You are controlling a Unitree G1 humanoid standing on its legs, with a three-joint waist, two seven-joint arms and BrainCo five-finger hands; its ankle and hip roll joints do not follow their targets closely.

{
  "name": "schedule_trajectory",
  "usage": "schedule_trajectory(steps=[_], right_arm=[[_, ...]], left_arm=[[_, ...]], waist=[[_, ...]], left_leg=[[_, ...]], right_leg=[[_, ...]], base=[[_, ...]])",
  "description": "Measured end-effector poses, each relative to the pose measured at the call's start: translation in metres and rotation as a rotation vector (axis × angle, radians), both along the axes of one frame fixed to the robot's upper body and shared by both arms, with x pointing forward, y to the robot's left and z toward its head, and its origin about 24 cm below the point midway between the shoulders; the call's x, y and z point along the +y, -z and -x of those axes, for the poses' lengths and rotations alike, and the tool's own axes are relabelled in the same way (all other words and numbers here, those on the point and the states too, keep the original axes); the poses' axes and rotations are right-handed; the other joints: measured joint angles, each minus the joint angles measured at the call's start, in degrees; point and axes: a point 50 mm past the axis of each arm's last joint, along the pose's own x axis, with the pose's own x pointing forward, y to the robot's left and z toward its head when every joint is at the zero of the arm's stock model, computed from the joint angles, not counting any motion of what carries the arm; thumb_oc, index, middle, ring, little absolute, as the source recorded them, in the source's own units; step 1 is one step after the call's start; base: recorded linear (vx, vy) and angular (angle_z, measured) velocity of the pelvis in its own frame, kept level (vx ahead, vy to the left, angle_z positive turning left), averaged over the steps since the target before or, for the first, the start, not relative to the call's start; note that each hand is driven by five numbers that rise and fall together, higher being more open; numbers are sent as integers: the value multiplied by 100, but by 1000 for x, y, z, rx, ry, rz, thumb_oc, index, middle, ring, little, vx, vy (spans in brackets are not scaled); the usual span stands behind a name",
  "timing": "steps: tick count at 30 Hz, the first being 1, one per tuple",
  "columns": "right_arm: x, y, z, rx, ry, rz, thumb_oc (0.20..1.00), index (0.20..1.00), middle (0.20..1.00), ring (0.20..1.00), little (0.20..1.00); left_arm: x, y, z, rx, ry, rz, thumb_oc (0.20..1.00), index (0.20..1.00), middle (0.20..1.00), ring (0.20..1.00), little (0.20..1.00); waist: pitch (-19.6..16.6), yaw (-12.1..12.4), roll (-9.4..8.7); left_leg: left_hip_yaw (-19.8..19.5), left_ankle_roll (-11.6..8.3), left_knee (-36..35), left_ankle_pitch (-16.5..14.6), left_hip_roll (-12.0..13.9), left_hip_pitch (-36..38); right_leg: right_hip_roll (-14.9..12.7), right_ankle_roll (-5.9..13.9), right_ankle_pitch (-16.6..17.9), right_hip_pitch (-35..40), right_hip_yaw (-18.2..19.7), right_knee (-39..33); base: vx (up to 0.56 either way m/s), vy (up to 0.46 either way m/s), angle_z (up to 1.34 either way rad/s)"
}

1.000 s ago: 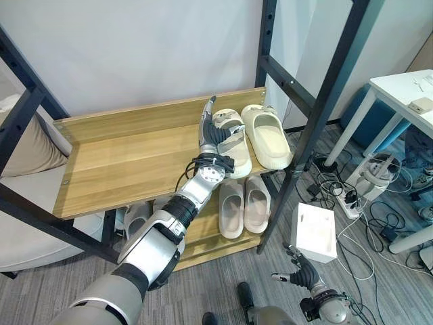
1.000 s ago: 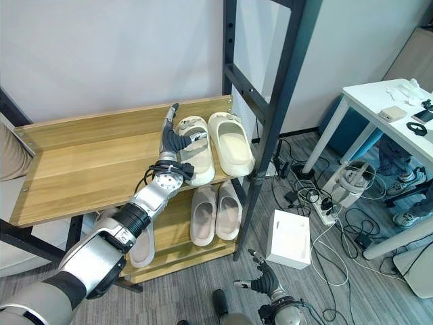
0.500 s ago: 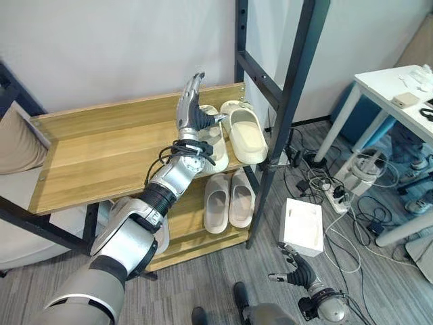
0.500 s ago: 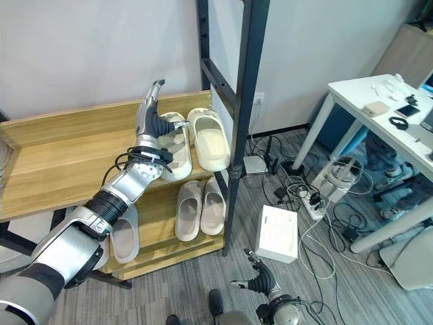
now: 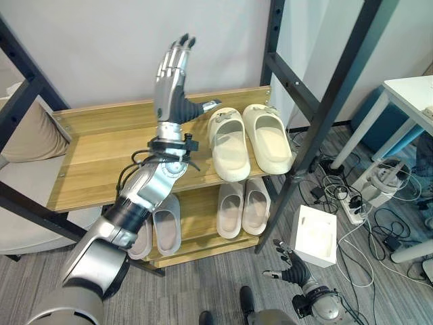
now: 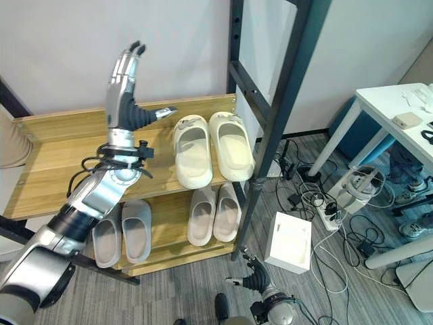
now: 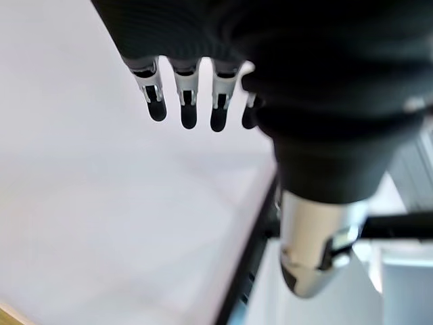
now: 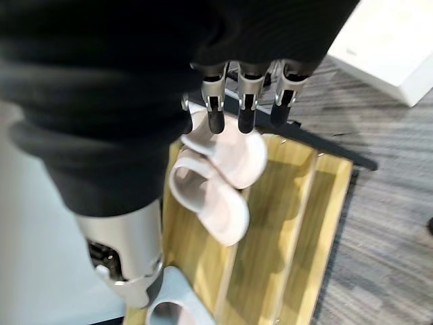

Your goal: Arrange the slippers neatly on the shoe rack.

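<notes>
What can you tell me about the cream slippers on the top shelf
The cream slippers are a matched pair of smooth, moulded, foam-like slides with wide closed straps. They lie side by side, soles down, at the right end of the top shelf, heels toward the front edge. The left hand is raised open above the shelf, clear of them. Nothing touches them but the wood.

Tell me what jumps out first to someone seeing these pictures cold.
The robot's silver left hand stands raised, fingers straight, above the wooden upper shelf of the black-framed shoe rack. Beside it, a pair of cream slippers lies side by side at the shelf's right end.
</notes>
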Motion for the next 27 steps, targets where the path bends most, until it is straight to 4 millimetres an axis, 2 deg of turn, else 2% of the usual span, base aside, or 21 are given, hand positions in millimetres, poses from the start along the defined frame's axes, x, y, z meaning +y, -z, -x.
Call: schedule_trajectory(steps=[2, 4, 8, 12, 16, 17, 20, 21, 25, 26, 27], right_arm=[[0, 0, -2, -1, 11, -4, 1000, 1000, 1000, 1000, 1000], [-2, 0, -4, -1, 34, -4, 1000, 1000, 1000, 1000, 1000], [-4, 3, -5, 14, 40, 8, 1000, 1000, 1000, 1000, 1000], [-5, 4, -4, 28, 44, 14, 1000, 1000, 1000, 1000, 1000], [-8, 5, -2, 38, 48, 13, 1000, 1000, 1000, 1000, 1000], [-12, 7, 2, 53, 57, 15, 1000, 1000, 1000, 1000, 1000], [-15, 9, 6, 77, 46, 18, 1000, 1000, 1000, 1000, 1000], [-15, 11, 8, 95, 37, 18, 1000, 1000, 1000, 1000, 1000], [-16, 14, 11, 119, 21, 16, 1000, 1000, 1000, 1000, 1000], [-16, 15, 11, 125, 19, 18, 1000, 1000, 1000, 1000, 1000], [-17, 15, 11, 127, 18, 21, 1000, 1000, 1000, 1000, 1000]], left_arm=[[0, 10, 5, 39, 33, 19, 1000, 1000, 1000, 1000, 1000], [-1, 27, 18, 110, 119, 140, 1000, 1000, 1000, 1000, 1000], [-4, 46, 26, 231, 228, 238, 1000, 1000, 1000, 1000, 1000], [-9, 51, 33, 311, 378, 352, 1000, 1000, 1000, 1000, 1000], [-15, 50, 61, 387, 682, 499, 1000, 1000, 1000, 1000, 1000], [-18, 45, 69, 414, 808, 502, 1000, 1000, 1000, 1000, 1000], [-24, 42, 82, 493, 990, 476, 1000, 1000, 1000, 1000, 1000], [-27, 45, 90, 573, 1087, 426, 1000, 1000, 1000, 1000, 1000], [-31, 75, 104, 773, 1178, 441, 1000, 1000, 1000, 1000, 1000], [-33, 101, 112, 910, 1181, 469, 1000, 1000, 1000, 1000, 1000], [-33, 117, 115, 1000, 1167, 472, 1000, 1000, 1000, 1000, 1000]], waist=[[0, 97, 1], [-2, 146, 16], [0, 192, 37], [4, 227, 51], [21, 245, 99], [32, 297, 124], [27, 367, 136], [27, 384, 135], [19, 410, 148], [17, 419, 150], [17, 433, 150]], left_leg=[[-14, 4, -2, -2, -12, -5], [-23, 9, -3, -5, -20, 0], [-54, 22, -4, -14, -22, -3], [-133, 56, -5, -31, -22, -27], [-143, 56, -4, -31, -19, -19], [-148, 56, -5, -32, -20, -19], [-161, 58, -4, -34, -18, 1], [-182, 57, -5, -33, -18, 2], [-199, 57, -5, -33, -19, 12], [-212, 56, -5, -32, -19, 24], [-217, 56, -5, -32, -19, 30]], right_leg=[[-15, 25, -19, 9, -9, -24], [-23, 48, -36, 19, -13, -26], [-26, 102, -95, 27, -35, -27], [-25, 100, -94, 43, -74, -26], [-23, 92, -100, 53, -83, -27], [-24, 90, -101, 60, -91, -26], [-24, 86, -106, 87, -107, -27], [-24, 86, -110, 98, -132, -26], [-28, 88, -117, 116, -154, -26], [-29, 87, -121, 128, -165, -26], [-29, 87, -122, 133, -169, -27]], base=[[-11, 6, 4], [0, 0, 0], [-18, 8, 3], [-18, 5, 4], [0, 0, 0], [0, 0, 0], [-3, 3, 2], [-10, 9, 7], [-5, 5, 2], [-10, 8, 4], [0, 0, 0]])
